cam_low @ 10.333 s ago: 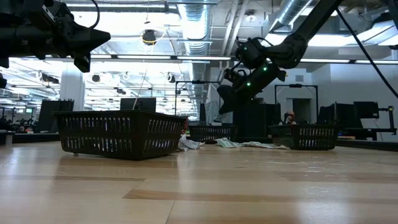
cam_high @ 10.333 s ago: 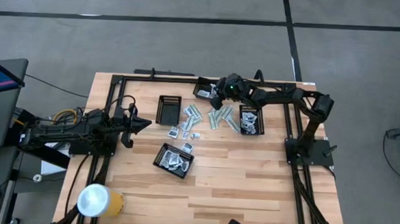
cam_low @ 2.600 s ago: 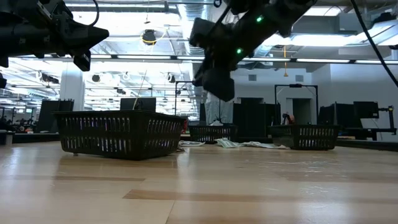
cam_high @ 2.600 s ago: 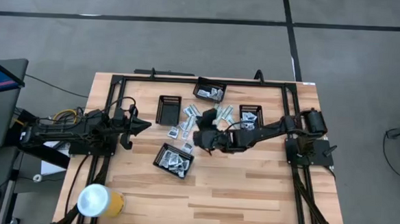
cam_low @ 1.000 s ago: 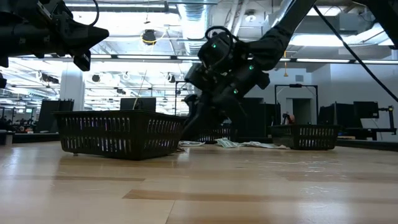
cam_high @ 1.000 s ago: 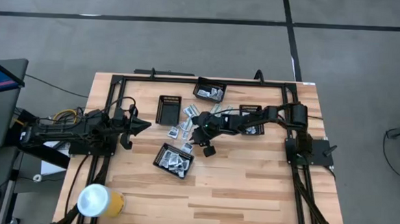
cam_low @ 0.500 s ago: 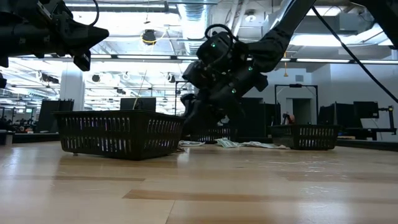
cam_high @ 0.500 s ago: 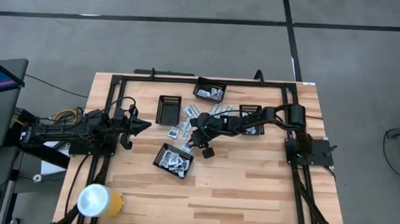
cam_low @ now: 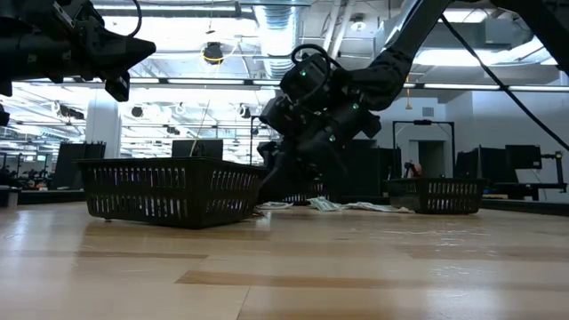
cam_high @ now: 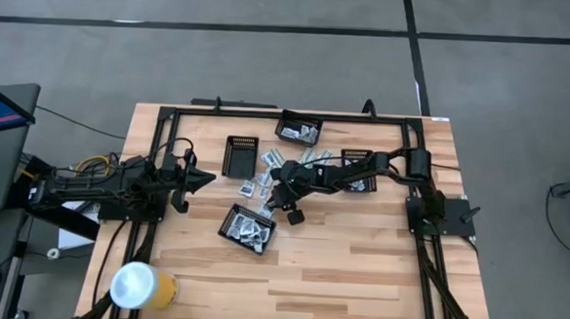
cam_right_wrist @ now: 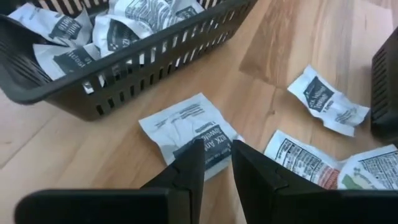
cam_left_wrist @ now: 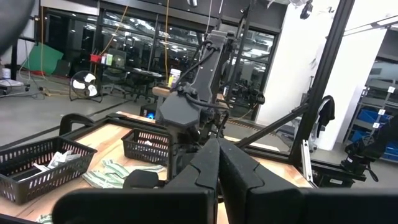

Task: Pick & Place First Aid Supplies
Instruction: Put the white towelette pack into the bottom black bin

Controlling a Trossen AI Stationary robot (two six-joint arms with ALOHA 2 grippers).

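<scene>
Sachets (cam_high: 255,187) and slim green-white strips (cam_high: 316,161) lie loose on my counter (cam_high: 357,271) in the middle of the high view, ringed by four black mesh trays: one (cam_high: 239,155) to their left, one (cam_high: 299,131) above, one (cam_high: 359,167) to the right, one (cam_high: 248,227) below. The lower half of the counter is mostly bare wood, with a black frame running along its edges.

My right pincer (cam_high: 281,200) reaches from the right into the pile, just above the lower tray. In my right wrist view its fingers (cam_right_wrist: 186,174) stand a narrow gap apart, tips over the near edge of one white sachet (cam_right_wrist: 189,132) lying flat on the wood; whether they touch it or grip it I cannot tell. That tray's wall (cam_right_wrist: 130,74) is just beyond, with packets inside, and three more sachets (cam_right_wrist: 326,99) lie at the right of that frame.

My left pincer (cam_high: 204,178) hangs closed and empty at the left edge of the counter, well apart from the supplies.

The low view shows only my right pincer (cam_low: 280,182) down behind the near tray (cam_low: 169,191); the sachet under it is hidden there.
</scene>
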